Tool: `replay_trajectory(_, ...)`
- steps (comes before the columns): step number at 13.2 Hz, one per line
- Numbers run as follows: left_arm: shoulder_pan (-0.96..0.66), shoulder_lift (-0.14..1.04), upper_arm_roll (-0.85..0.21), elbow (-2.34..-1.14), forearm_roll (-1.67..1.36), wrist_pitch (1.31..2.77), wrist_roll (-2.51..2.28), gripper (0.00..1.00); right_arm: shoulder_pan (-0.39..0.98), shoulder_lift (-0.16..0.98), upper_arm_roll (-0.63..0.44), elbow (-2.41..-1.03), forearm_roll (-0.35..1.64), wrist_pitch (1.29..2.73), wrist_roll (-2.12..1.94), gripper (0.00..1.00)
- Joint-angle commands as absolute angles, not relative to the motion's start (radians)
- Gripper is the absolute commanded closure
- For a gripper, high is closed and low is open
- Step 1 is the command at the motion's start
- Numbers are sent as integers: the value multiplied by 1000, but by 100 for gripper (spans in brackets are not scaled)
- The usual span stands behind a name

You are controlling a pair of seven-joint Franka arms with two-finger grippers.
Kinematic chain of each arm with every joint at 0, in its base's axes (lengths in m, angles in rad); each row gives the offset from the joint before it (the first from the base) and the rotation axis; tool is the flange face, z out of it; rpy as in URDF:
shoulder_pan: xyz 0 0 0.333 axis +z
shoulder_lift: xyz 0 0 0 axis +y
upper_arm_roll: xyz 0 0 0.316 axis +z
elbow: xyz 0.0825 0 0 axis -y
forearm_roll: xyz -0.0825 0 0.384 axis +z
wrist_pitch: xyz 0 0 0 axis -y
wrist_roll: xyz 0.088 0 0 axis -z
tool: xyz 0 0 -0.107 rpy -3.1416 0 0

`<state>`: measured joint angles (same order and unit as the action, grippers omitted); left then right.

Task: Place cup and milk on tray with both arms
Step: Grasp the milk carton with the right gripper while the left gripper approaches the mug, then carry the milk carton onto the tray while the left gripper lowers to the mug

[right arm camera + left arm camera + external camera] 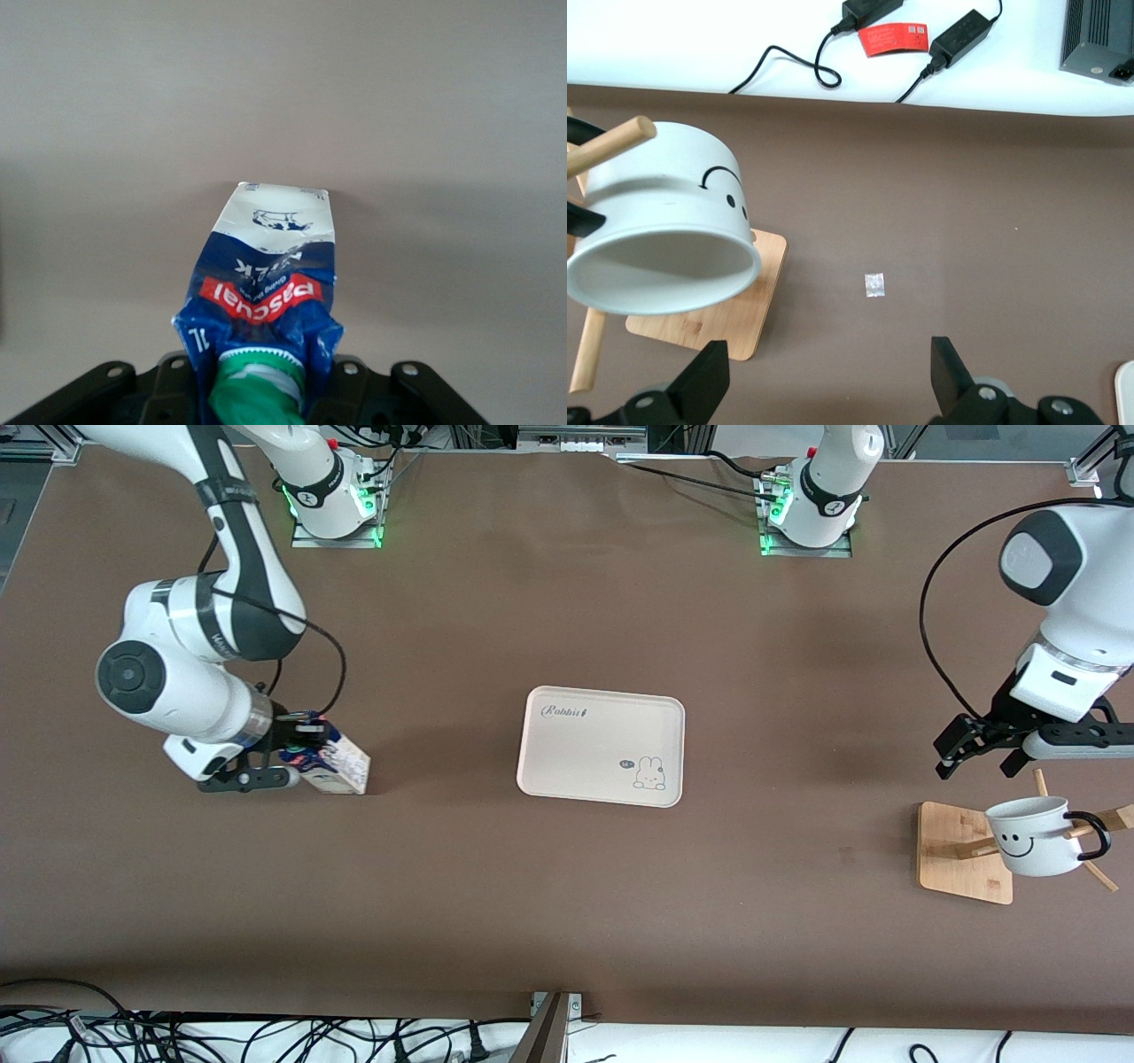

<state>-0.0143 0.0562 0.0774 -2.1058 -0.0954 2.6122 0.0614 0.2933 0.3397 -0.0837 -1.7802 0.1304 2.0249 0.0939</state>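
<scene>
The right tool (297, 755) is pinched on the top of the milk (335, 766), which stands on the table (567, 886) toward the right arm's end, well apart from the tray (601, 745). In the right wrist view the carton's blue top (266, 301) looks crumpled around the green cap (257, 390), so the hold sits high, on the soft folded part.

The left tool (974, 751) hangs spread wide over the table beside the cup (1032, 835), touching nothing. The cup hangs tilted on a peg of the wooden rack (961, 850) at the left arm's end, nearer the front camera than the tray. The tray lies bare mid-table.

Risks, as I judge them: a grip on the carton's crushed top may let it swing or slip when lifted, or squeeze the cap area further. It could then land tilted on the tray and tip. For the cup, pulling at a wrong angle might drag the light rack along or knock it over, since the peg runs through the handle (1094, 834).
</scene>
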Motion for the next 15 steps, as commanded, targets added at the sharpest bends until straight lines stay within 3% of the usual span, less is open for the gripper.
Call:
replay_trajectory(1,-21,31,77,-2198,-115,2770,69,0,346,362,-12,-1724,216,2017,236,65)
replay_trajectory(3,-21,25,77,-2267,-114,2897,68,0,453,435,-11,-1622,221,2023,375,65)
replay_trajectory(7,-25,0,77,-2316,-115,2981,66,0,625,561,-11,-1470,216,2067,628,65)
replay_trajectory(9,-25,5,77,-2370,-115,3110,66,0,684,601,-14,-1457,204,2137,701,65)
replay_trajectory(15,-3,69,78,-2378,-117,3273,54,0,715,627,-18,-1459,143,2143,745,65)
